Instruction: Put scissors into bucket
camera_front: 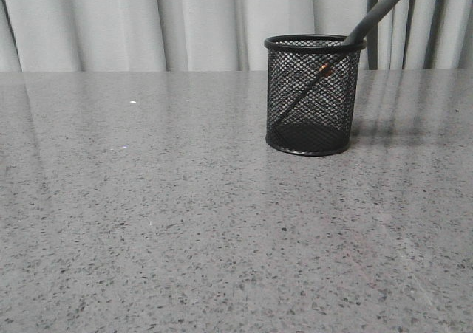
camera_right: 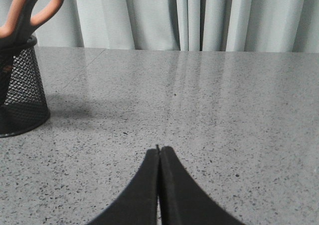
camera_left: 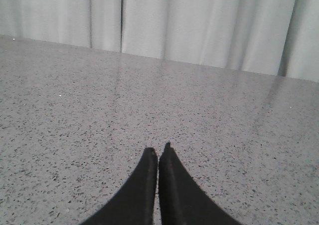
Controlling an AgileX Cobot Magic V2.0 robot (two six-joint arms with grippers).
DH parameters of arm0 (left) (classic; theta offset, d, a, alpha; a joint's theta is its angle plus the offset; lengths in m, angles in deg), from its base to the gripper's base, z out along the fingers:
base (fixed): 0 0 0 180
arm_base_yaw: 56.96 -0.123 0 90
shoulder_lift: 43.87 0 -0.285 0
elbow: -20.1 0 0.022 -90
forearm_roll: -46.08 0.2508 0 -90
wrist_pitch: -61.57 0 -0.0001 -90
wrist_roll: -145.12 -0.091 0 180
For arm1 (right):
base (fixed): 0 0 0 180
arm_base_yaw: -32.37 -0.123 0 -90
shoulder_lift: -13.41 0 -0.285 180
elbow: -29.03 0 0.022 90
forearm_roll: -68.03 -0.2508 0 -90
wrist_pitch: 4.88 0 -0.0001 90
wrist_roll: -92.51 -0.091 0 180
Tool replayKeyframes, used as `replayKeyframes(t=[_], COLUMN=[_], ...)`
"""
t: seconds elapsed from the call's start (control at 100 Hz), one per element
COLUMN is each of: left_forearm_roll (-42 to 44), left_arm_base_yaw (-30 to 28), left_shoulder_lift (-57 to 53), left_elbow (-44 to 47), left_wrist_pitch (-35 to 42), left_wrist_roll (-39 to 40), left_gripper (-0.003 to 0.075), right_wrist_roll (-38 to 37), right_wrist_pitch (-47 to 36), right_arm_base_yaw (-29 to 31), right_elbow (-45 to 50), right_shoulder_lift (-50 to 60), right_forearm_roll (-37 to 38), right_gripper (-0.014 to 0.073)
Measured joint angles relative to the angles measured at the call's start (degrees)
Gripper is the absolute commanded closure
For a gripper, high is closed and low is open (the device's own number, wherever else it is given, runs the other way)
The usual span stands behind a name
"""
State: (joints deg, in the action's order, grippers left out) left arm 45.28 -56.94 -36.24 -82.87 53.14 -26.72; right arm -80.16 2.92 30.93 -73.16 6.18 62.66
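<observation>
Left gripper (camera_left: 158, 152): narrow, black fingertips pressed together, holding nothing, low over bare speckled grey table (camera_left: 75, 125), pale curtain (camera_left: 199, 25) hanging beyond the far edge. No bucket in the left wrist view, so placement relative to it cannot be told.

Bucket (camera_front: 314, 97): black wire mesh with solid rim and base, upright on the table (camera_front: 148, 222), well in front of the curtain (camera_front: 111, 23), seen right of centre from the front camera. A soft shadow falls on the tabletop to the right of the bucket.

Scissors (camera_front: 373, 15): inside the bucket, tilted. Blades angled down through the mesh toward the bucket's lower left, coppery pivot screw visible just below the rim on the right, grey handle leaning over the rim up and to the right. From the right wrist camera, dark grey loops lined with orange (camera_right: 30, 8) standing out above the bucket (camera_right: 20, 95).

Right gripper (camera_right: 159, 149): narrow as well, fingertips touching, gripping nothing, over the table (camera_right: 239, 125), well apart from the bucket and off to its right side.
</observation>
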Motion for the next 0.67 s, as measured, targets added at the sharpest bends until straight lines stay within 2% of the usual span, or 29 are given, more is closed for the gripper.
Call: replayKeyframes(t=[0.17, 0.67], left_forearm_roll=[0.0, 0.0], left_arm_base_yaw=[0.0, 0.0], left_shoulder_lift=[0.0, 0.0], left_elbow=[0.0, 0.0], left_wrist_pitch=[0.0, 0.0], left_wrist_roll=[0.0, 0.0], left_gripper=[0.0741, 0.0741], right_wrist_roll=[0.0, -0.1], right_wrist_pitch=[1.8, 1.8], right_arm_base_yaw=[0.0, 0.0], right_elbow=[0.0, 0.0], right_shoulder_lift=[0.0, 0.0], right_forearm_roll=[2.9, 3.3], right_gripper=[0.0659, 0.0659])
